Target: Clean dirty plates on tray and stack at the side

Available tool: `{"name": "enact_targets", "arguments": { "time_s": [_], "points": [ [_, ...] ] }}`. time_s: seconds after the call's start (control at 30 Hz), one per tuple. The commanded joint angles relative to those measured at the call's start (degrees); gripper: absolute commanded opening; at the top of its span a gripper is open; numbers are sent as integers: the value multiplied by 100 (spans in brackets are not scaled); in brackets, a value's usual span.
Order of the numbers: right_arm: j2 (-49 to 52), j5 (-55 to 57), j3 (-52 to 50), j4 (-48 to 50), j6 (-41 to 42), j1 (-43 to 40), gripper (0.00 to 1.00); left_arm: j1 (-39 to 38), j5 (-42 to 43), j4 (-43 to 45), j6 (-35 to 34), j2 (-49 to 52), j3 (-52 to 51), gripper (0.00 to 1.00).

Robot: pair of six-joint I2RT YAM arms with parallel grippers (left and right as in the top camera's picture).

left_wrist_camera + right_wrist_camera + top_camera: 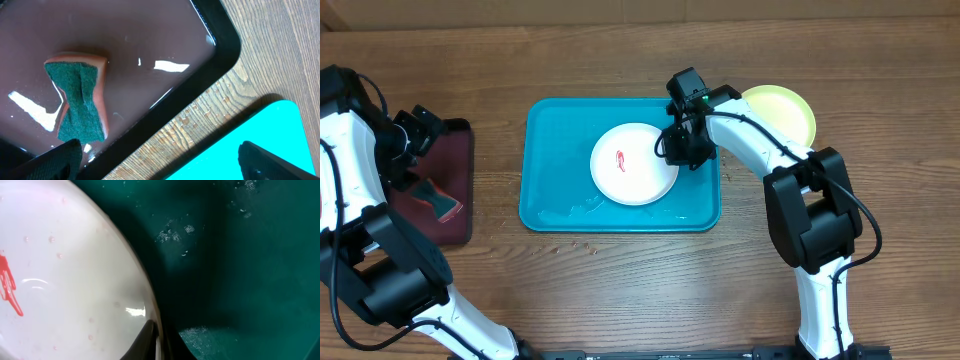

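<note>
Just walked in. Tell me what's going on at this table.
The right gripper is down at the right rim of the white plate, which lies on the teal tray with a red smear on it; whether it is clamped is unclear. The left gripper hangs open above the maroon tray, where the sponge lies untouched. A yellow-green plate sits on the table right of the teal tray.

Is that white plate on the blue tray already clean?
No, the white plate on the tray bears a small red smear near its middle.
</note>
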Motion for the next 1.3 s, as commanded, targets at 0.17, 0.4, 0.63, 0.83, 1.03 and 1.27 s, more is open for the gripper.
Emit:
{"name": "enact_targets", "arguments": {
  "time_s": [0.17, 0.4, 0.63, 0.83, 1.03, 1.27],
  "points": [
    [131, -1036, -35, 101, -9, 4, 4, -22, 61, 9, -17, -44, 63, 100],
    [133, -813, -133, 308, 702, 57, 4, -22, 61, 9, -17, -44, 63, 100],
    [133, -175, -291, 376, 994, 68, 7, -22, 61, 9, -17, -44, 63, 100],
    [133, -173, -291, 334, 994, 68, 23, -22, 61, 9, -17, -44, 63, 100],
    [133, -236, -291, 358, 990, 122, 41, -22, 66, 9, -20, -44, 63, 100],
    [131, -245, -291, 339, 994, 304, 44, -22, 308, -739, -125, -44, 63, 100]
  ]
}}
